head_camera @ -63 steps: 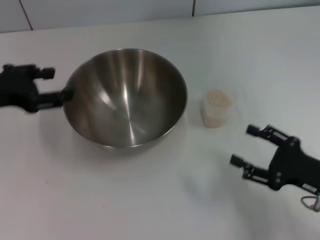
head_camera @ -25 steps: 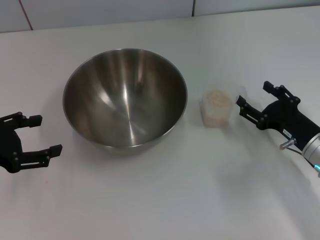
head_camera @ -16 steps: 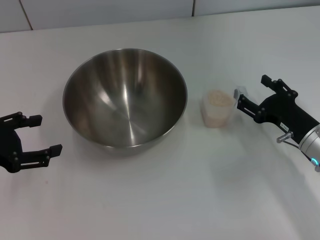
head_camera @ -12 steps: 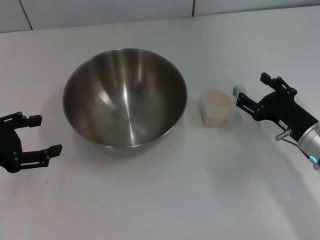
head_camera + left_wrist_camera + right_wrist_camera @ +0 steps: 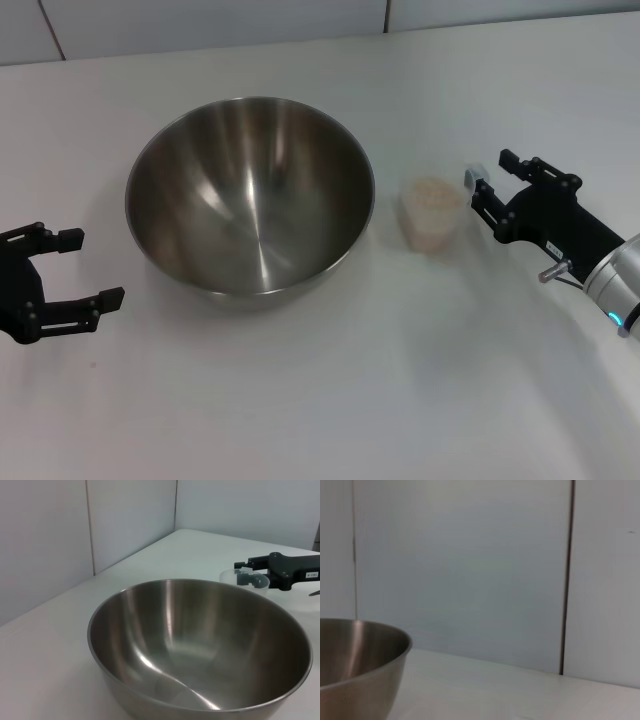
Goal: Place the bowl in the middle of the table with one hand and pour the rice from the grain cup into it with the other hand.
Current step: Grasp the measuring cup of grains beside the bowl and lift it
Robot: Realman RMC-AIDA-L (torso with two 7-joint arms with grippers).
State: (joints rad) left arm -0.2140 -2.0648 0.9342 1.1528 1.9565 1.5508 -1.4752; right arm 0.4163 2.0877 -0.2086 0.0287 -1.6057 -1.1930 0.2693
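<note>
Your stainless-steel mixing bowl (image 5: 250,193) already sits near the middle of the desk (image 5: 330,400), so the grain cup (image 5: 431,212) is the thing to plan for. It stands upright just to the right of the bowl, apart from it, with the rice (image 5: 431,193) filling it close to the rim.

The right tool (image 5: 487,186) is beside the cup on its far side from the bowl, fingers spread wide and not yet around it. The left tool (image 5: 80,268) is parked off to the bowl's left, also spread wide, holding nothing.

Expect the cup to be light, thin-walled and slick: clear plastic will likely flex if you squeeze hard, and it could slide on the smooth desk if nudged. Take it by the small handle that sticks out on its right. Keep it level until it is over the bowl, since loose grains spill at the first tilt.
</note>
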